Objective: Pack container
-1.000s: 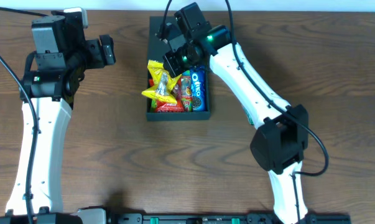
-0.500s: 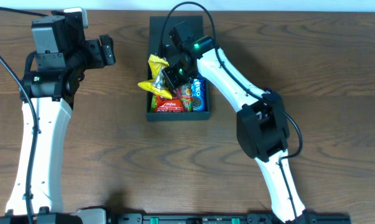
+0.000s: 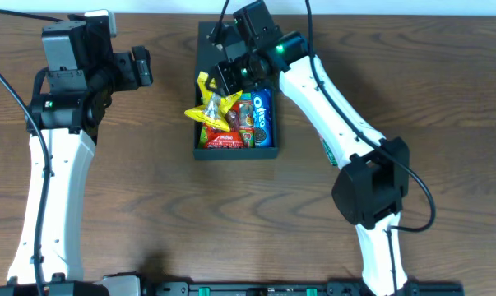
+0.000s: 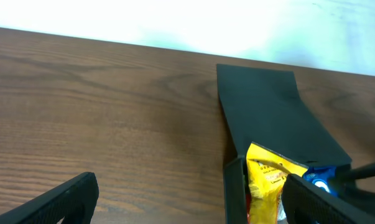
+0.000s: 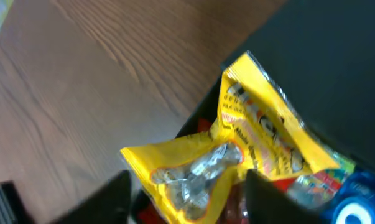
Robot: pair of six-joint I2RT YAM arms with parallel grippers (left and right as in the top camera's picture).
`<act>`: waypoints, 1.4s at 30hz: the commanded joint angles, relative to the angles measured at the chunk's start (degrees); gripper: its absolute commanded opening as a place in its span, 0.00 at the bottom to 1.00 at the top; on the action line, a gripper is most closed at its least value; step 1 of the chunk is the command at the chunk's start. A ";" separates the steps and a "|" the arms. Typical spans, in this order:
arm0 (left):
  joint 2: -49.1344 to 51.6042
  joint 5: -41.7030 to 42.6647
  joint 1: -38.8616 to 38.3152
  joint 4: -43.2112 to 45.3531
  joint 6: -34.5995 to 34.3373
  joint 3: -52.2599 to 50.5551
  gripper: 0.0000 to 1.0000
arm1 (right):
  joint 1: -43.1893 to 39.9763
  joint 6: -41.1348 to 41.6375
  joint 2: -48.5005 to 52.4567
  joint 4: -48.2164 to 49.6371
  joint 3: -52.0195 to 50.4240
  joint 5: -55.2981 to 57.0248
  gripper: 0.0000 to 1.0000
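Packing is well underway. The container (image 3: 235, 153) sits on the wooden table (image 3: 132, 189) with its lid (image 4: 268, 112) folded flat out behind it. Inside, an Oreo packet (image 3: 262, 115) lies along its right wall and a red packet (image 3: 225, 141) against its near wall.

The trouble is the yellow snack packet (image 3: 212, 108). It sits crumpled on top of the pile, one corner poking out over the container's left wall.

The right gripper (image 3: 229, 76) hovers over the container's back left part, directly above that packet. In the wrist view its fingers are spread to either side of the yellow wrapper, and nothing is pinched.

The left gripper (image 3: 142, 66) hangs well off to the container's left. Its fingers are wide apart and empty.

I read this as the settling step, getting that last packet properly inside. The next move calls for a downward and inward nudge on the overhanging corner, bringing it inside the left wall. Only then can the lid fold over cleanly.
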 commanded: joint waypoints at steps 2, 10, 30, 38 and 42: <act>-0.98 -0.02 0.24 0.00 0.07 1.51 0.95 | 1.22 9.77 0.11 -2.51 0.28 5.84 0.65; -0.98 0.00 0.24 -0.04 0.48 1.51 0.95 | 5.05 14.86 4.94 -3.26 0.28 9.20 0.51; -0.98 0.04 0.24 -0.33 0.46 1.51 0.95 | 4.98 11.50 3.10 -13.25 0.46 10.64 0.01; -0.98 0.04 0.24 -0.28 0.44 1.51 0.95 | 5.66 12.33 3.06 -15.72 0.44 11.02 0.01; -0.98 0.11 0.24 -0.31 0.44 1.51 0.95 | 5.99 12.33 6.29 -15.45 0.44 11.26 0.01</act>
